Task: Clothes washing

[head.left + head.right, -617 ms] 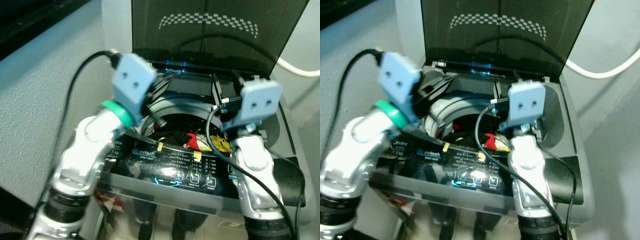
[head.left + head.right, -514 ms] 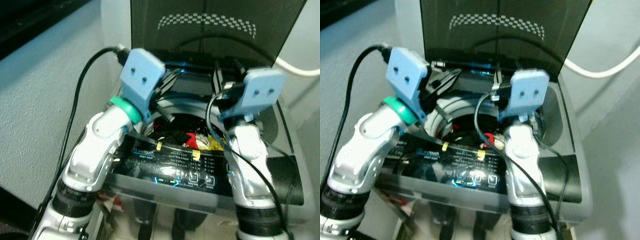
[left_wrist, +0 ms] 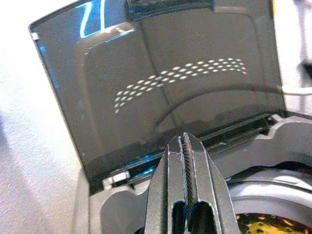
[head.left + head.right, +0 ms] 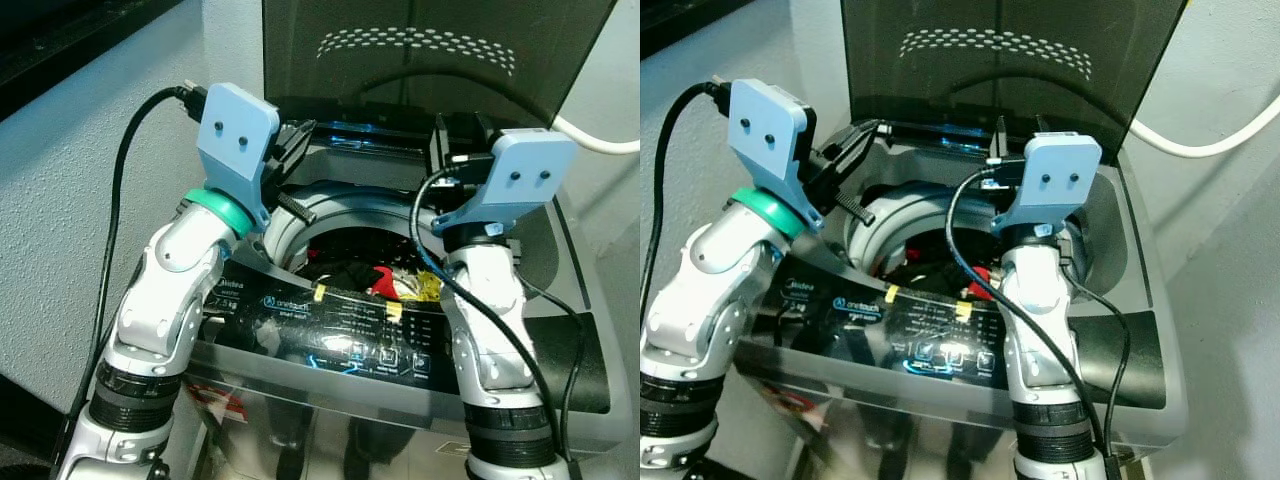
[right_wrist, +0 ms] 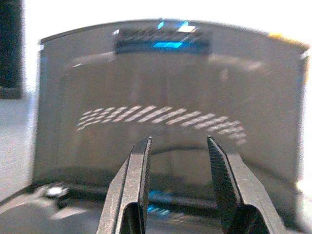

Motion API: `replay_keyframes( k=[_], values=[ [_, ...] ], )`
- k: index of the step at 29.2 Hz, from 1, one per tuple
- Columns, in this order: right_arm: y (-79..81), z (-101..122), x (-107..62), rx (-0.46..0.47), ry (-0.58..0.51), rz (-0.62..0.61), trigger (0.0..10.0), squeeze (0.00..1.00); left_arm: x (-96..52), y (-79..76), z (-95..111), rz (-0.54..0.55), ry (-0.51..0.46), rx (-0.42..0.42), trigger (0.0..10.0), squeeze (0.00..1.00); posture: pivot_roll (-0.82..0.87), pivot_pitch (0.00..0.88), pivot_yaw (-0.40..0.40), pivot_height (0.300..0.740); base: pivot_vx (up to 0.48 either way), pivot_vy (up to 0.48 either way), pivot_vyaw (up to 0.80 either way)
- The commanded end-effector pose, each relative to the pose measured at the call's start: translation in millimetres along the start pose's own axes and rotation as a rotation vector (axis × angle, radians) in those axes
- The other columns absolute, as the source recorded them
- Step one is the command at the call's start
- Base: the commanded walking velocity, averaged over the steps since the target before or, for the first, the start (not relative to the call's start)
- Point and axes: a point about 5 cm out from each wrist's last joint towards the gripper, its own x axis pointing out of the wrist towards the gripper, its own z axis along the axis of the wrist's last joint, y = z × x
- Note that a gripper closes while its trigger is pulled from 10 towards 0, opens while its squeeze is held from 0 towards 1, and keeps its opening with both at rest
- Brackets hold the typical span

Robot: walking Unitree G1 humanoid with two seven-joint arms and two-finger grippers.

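A top-loading washing machine [image 4: 340,330] stands before me with its dark lid [image 4: 430,60] upright. Black, red and yellow clothes [image 4: 370,278] lie in the drum. My left gripper [image 4: 296,142] is held above the drum's left rim, pointing at the lid; in the left wrist view its fingers [image 3: 185,141] are shut with nothing between them. My right gripper [image 4: 456,135] hovers over the drum's back right, also facing the lid. In the right wrist view it [image 5: 178,141] is open and empty.
A white hose [image 4: 600,140] runs along the wall to the right of the machine. A grey textured wall [image 4: 70,220] stands close on the left. Black cables loop from both wrists, only the right one over the lit control panel [image 4: 350,350].
My left arm has swung left, away from the drum opening. The right arm has barely moved.
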Motion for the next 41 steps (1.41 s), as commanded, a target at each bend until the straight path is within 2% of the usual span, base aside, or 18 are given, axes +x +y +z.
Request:
replay_keyframes(
  k=[1, 4, 9, 11, 12, 13, 14, 16, 17, 18, 23, 25, 28, 29, 31, 34, 37, 41],
  values=[
    [-19.4, 19, 8.6, -0.082, -0.117, -0.119, 10.0, 0.0, -6.2, 5.9, -4, 0.033, 0.028, -0.003, 10.0, 0.0, 0.15, 0.069, 0.068, 0.74, 0.0, 0.0, 0.0],
    [-34.0, 26, 12.7, -0.165, -0.166, -0.196, 10.0, 0.0, -8.8, 7.6, -5, 0.041, 0.038, -0.007, 10.0, 0.0, 0.15, 0.095, 0.063, 0.74, 0.0, 0.0, 0.0],
    [-43.4, 23, 10.5, -0.174, -0.146, -0.211, 10.0, 0.0, -12.1, 8.0, -7, 0.053, 0.056, 0.004, 10.0, 0.0, 0.15, 0.11, 0.062, 0.74, 0.0, 0.0, 0.0],
    [-38.9, 15, 5.7, -0.13, -0.104, -0.128, 10.0, 0.0, -13.2, 3.2, -8, 0.039, 0.058, 0.004, 10.0, 0.0, 0.14, 0.085, 0.066, 0.74, 0.0, 0.0, 0.0],
    [-38.9, 15, 5.7, -0.13, -0.104, -0.128, 10.0, 0.0, -13.2, 3.2, -8, 0.039, 0.058, 0.004, 10.0, 0.0, 0.14, 0.085, 0.066, 0.74, 0.0, 0.0, 0.0],
    [-22.4, 7, 5.3, -0.06, -0.031, -0.02, 10.0, 0.0, -9.4, 5.9, -8, 0.034, 0.053, 0.007, 10.0, 0.0, 0.12, 0.084, 0.049, 0.74, 0.0, 0.0, 0.0],
    [-22.4, 7, 5.3, -0.06, -0.031, -0.02, 10.0, 0.0, -9.4, 5.9, -8, 0.034, 0.053, 0.007, 10.0, 0.0, 0.12, 0.084, 0.049, 0.74, 0.0, 0.0, 0.0],
    [0.1, -1, -1.7, 0.039, 0.031, 0.085, 10.0, 0.0, -7.7, 10.7, -10, 0.04, 0.044, -0.014, 10.0, 0.0, 0.11, 0.097, 0.036, 0.74, 0.0, 0.0, 0.0],
    [8.7, -5, -6.0, 0.071, 0.063, 0.128, 10.0, 0.0, -6.0, 12.5, -12, 0.052, 0.046, 0.014, 10.0, 0.0, 0.12, 0.069, 0.042, 0.74, 0.0, 0.0, 0.0],
    [16.0, -11, -12.1, 0.12, 0.107, 0.174, 10.0, 0.0, -4.6, 12.4, -13, 0.067, 0.046, 0.032, 10.0, 0.0, 0.13, 0.085, 0.029, 0.74, 0.0, 0.0, 0.0],
    [33.0, -25, -25.3, 0.207, 0.193, 0.222, 10.0, 0.0, -7.5, 14.2, -11, 0.095, 0.043, 0.008, 10.0, 0.0, 0.14, 0.056, 0.003, 0.74, 0.0, 0.0, 0.0],
    [50.2, -33, -31.1, 0.306, 0.243, 0.258, 10.0, 0.0, -15.0, 18.9, -15, 0.138, 0.048, -0.014, 10.0, 0.0, 0.16, 0.022, -0.024, 0.74, 0.0, 0.0, 0.0],
    [53.9, -35, -31.8, 0.328, 0.25, 0.268, 10.0, 0.0, -17.2, 19.9, -16, 0.154, 0.049, -0.017, 10.0, 0.0, 0.16, 0.022, -0.024, 0.74, 0.0, 0.0, 0.0],
    [58.3, -35, -29.2, 0.349, 0.255, 0.282, 10.0, 0.0, -16.7, 22.9, -16, 0.187, 0.046, -0.055, 10.0, 0.0, 0.16, 0.014, -0.026, 0.74, 0.0, 0.0, 0.0],
    [61.9, -35, -27.5, 0.363, 0.26, 0.295, 10.0, 0.0, -16.5, 24.6, -17, 0.202, 0.049, -0.072, 10.0, 0.0, 0.15, 0.005, -0.038, 0.74, 0.0, 0.0, 0.0],
    [65.8, -35, -27.7, 0.372, 0.268, 0.305, 10.0, 0.0, -16.9, 26.3, -20, 0.211, 0.055, -0.07, 10.0, 0.0, 0.15, 0.003, -0.043, 0.74, 0.0, 0.0, 0.0],
    [72.2, -38, -35.9, 0.393, 0.295, 0.316, 10.0, 0.0, -17.6, 31.0, -28, 0.266, 0.066, -0.097, 10.0, 0.0, 0.15, 0.0, -0.045, 0.74, 0.0, 0.0, 0.0],
    [75.5, -37, -39.3, 0.41, 0.3, 0.331, 10.0, 0.0, -16.1, 30.0, -31, 0.273, 0.072, -0.102, 10.0, 0.0, 0.15, 0.0, -0.046, 0.74, 0.0, 0.0, 0.0]
  ],
)
